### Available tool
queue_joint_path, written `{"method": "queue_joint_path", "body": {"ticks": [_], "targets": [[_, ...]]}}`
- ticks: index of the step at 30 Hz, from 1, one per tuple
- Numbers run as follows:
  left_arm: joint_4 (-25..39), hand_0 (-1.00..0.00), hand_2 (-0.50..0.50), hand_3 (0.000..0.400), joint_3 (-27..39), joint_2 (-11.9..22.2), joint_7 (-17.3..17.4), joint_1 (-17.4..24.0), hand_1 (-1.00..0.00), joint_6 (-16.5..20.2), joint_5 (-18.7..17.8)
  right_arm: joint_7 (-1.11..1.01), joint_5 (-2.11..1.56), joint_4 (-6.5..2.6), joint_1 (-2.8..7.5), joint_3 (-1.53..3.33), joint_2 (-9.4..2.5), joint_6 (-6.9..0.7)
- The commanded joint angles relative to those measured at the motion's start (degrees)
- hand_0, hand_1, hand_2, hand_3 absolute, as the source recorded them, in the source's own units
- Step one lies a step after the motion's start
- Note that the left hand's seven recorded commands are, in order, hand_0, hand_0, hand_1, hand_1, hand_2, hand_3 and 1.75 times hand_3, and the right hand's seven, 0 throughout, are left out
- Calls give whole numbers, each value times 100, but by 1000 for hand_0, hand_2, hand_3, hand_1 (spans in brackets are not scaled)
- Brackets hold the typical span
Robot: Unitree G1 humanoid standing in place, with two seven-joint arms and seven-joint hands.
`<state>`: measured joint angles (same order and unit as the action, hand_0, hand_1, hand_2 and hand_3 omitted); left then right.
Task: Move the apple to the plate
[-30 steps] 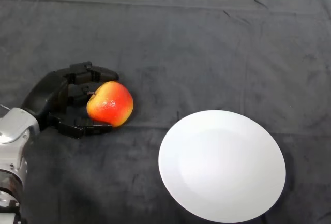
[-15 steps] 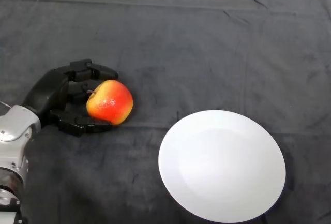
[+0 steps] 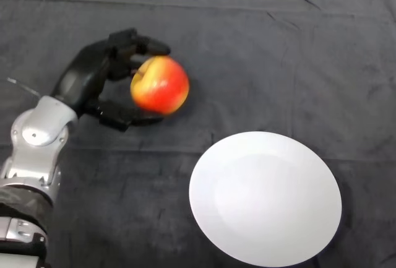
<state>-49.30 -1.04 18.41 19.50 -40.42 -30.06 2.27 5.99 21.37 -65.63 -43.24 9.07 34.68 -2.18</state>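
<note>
A red and yellow apple (image 3: pixel 161 85) hangs above the dark cloth, left of centre. My black left hand (image 3: pixel 99 76) is shut on it, fingers curled over its top and far side and the thumb beneath it. The silver-grey forearm runs down to the lower left corner. A white round plate (image 3: pixel 266 197) lies flat at the lower right, with nothing on it, and it is well apart from the apple.
The dark cloth (image 3: pixel 260 57) covers the whole table and shows a few creases along its far part. A pale strip of the table's far edge runs along the top.
The hand closed round the apple on the cloth, then lifted it up and to the right, towards the plate. The plate has not moved.
</note>
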Motion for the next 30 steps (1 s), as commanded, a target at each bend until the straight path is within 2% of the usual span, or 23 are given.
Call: {"method": "queue_joint_path", "body": {"ticks": [1,6,10,19,30], "targets": [[301,-1000,0,400,-147,-34,-108,131,-1000,-186,228,-18,-43,-60,189,-43,6,-69],[638,-1000,0,400,-310,-73,-368,282,-1000,-474,403,-21,-45,-39,200,-45,7,-77],[822,-1000,0,400,-455,-139,-541,335,-1000,-560,512,-23,-47,-24,207,-47,7,-83],[1424,-1000,0,400,-1094,-454,-976,551,-1000,-391,688,-28,-51,11,226,-52,9,-98],[1900,-1000,0,400,-2048,-460,-1119,760,-1000,-206,416,-35,-56,55,247,-58,10,-117]]}}
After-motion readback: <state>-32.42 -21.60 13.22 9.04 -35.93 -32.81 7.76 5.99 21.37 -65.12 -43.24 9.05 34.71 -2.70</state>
